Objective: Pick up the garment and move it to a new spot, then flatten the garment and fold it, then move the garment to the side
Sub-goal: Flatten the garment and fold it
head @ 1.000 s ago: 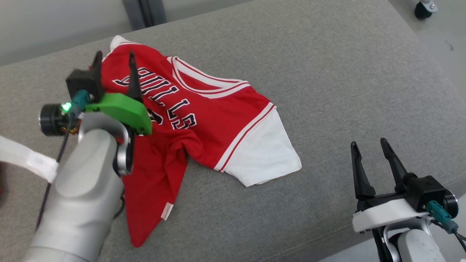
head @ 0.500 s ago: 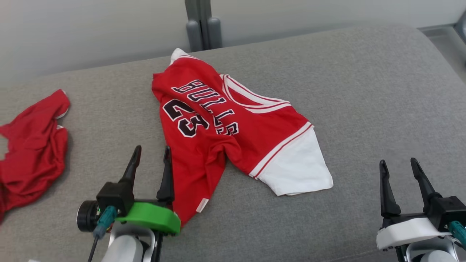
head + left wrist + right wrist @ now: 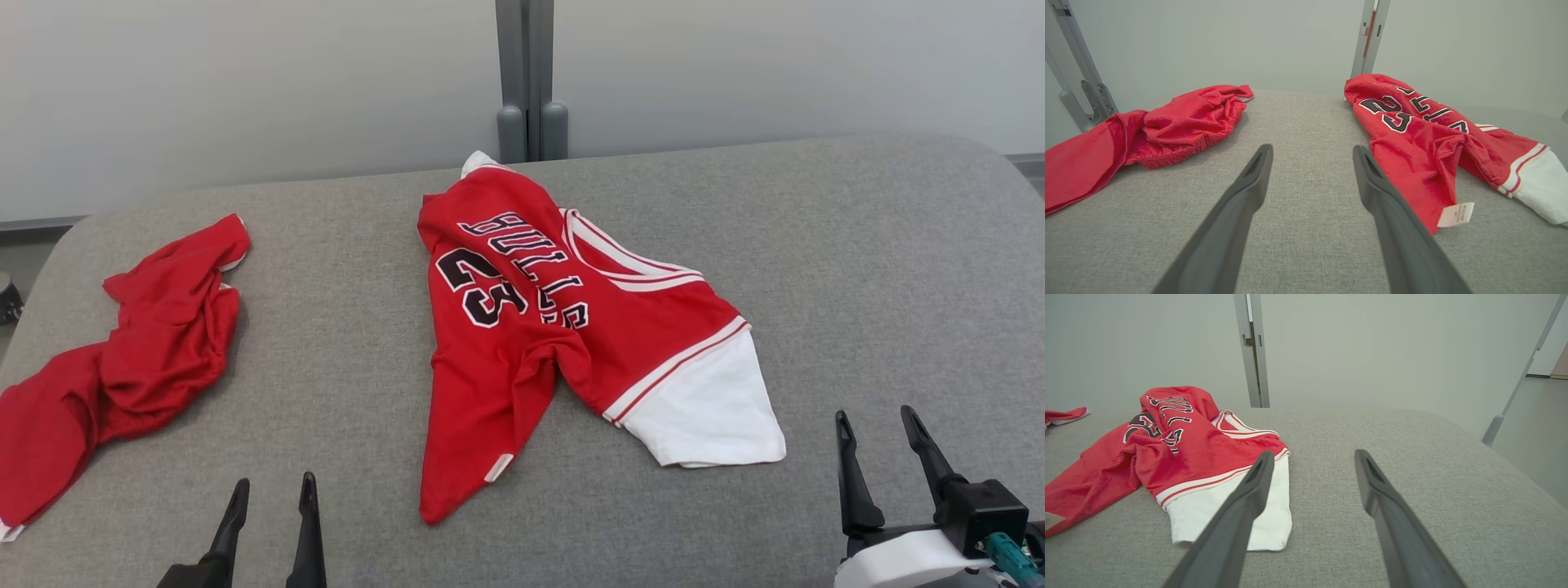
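Left gripper (image 3: 274, 483) has backed off the crumpled red-and-white basketball jersey (image 3: 522, 327), fingers spread, empty. Right gripper (image 3: 875, 415) also spread, empty. Jersey lies released on the grey fabric cushion (image 3: 857, 245), ahead, between both grippers. Relocation looks done, flattening next. Long axis runs away from the grippers: tagged red corner nearest left gripper, white sleeve toward right gripper, neckline far-right.

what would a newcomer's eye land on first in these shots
A red jersey with a white sleeve and a black 23 lies rumpled in the middle of the grey cushioned surface. A second red garment lies crumpled at the surface's left end. The left gripper and the right gripper hang open at the near edge, holding nothing.
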Available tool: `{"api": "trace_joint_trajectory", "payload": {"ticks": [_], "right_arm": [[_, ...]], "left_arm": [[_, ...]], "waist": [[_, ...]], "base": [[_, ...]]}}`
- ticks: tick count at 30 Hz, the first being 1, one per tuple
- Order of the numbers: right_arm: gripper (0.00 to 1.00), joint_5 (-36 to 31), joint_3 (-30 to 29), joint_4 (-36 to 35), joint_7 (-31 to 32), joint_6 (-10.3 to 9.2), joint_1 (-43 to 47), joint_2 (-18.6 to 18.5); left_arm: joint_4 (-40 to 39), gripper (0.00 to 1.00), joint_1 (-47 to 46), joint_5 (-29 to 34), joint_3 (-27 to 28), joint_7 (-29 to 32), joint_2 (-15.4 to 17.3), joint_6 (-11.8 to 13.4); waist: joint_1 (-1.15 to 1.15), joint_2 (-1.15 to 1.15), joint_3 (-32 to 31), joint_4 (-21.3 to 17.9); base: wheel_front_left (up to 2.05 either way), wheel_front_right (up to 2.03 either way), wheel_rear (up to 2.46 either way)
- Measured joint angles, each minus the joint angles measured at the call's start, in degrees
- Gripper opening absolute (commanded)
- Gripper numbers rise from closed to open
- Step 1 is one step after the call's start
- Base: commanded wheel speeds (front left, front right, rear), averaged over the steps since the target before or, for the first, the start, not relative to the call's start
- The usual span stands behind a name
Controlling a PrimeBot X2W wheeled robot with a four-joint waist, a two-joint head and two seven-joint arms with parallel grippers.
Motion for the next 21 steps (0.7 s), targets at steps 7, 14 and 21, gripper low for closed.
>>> {"api": "trace_joint_trajectory", "payload": {"ticks": [7,14,21], "right_arm": [[1.00,0.1,0.8,0.6,0.0,0.00,0.5,0.0],[1.00,0.1,1.3,0.7,0.0,0.00,0.4,0.0],[1.00,1.1,2.1,0.7,0.0,0.00,-0.3,0.0]], "left_arm": [[1.3,1.00,1.8,1.4,2.5,0.0,-0.8,-1.9],[1.5,1.00,1.6,1.8,2.5,0.0,-0.9,-2.6],[2.6,1.00,0.7,2.5,-0.1,0.0,-0.9,-1.8]], "waist": [[0.00,0.00,-1.3,0.8],[0.00,0.00,-1.2,0.9],[0.00,0.00,-0.9,0.0]], "base": [[0.00,0.00,0.00],[0.00,0.00,0.00],[0.00,0.00,0.00]]}}
